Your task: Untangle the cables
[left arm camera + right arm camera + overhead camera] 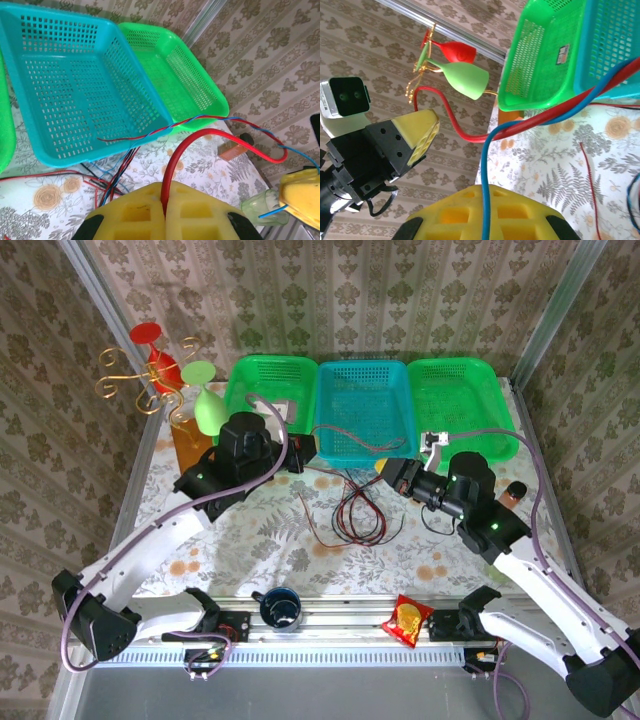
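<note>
- From above, my left gripper [303,453] hangs by the left green basket [250,375] at the table's [250,530] far edge. Its wrist view alone shows the jaws pinching the red cable [210,131].
- Loose cables [358,515] lie mid-table, before the blue basket [365,405].
- Right gripper [388,469]: its wrist view shows the jaws pinching a blue cable [486,165].

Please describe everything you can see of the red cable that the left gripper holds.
The red cable is thin, smooth and glossy, plastic-looking. The shut left gripper clamps it between its yellow fingers. From there it arches freely through the air, then winds together with a blue cable, which the shut right gripper pinches.
</note>
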You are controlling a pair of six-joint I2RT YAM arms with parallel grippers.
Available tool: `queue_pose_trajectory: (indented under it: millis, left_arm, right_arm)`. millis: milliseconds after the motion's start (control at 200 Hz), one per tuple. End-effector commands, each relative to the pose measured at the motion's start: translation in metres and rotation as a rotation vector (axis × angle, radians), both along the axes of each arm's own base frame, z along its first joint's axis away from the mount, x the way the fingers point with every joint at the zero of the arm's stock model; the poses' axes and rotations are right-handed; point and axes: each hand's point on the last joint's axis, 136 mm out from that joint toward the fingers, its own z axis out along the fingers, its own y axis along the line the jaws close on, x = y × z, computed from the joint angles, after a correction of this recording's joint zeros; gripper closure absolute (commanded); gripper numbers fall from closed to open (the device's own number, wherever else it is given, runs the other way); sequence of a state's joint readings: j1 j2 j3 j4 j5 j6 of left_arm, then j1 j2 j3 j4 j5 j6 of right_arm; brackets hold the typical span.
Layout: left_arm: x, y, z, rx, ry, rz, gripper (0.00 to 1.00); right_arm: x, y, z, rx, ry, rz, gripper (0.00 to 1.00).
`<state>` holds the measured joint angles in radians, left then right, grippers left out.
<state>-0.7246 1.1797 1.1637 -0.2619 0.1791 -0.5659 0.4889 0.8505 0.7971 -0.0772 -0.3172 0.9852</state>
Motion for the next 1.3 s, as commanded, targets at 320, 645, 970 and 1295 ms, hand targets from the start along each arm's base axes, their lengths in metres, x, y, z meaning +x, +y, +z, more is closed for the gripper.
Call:
queue_pose_trajectory:
  millis: [320,645,970,1295]
  left_arm:
    - [0.000,0.012,-0.022,0.038,0.029,0.040,1.00]
    - [0.004,0.022,-0.039,0.079,0.050,0.070,1.00]
    - [0.005,0.024,-0.043,0.081,0.057,0.072,1.00]
    - [0.009,0.045,-0.050,0.105,0.075,0.126,1.00]
  right_arm:
    - [-0.001,-0.039,-0.035,-0.311,0.096,-0.123,1.00]
    - [-0.009,-0.057,-0.040,-0.445,0.116,-0.135,1.00]
    - [-0.010,-0.072,-0.042,-0.516,0.119,-0.155,1.00]
    - [-0.017,-0.094,-0.041,-0.654,0.124,-0.169,1.00]
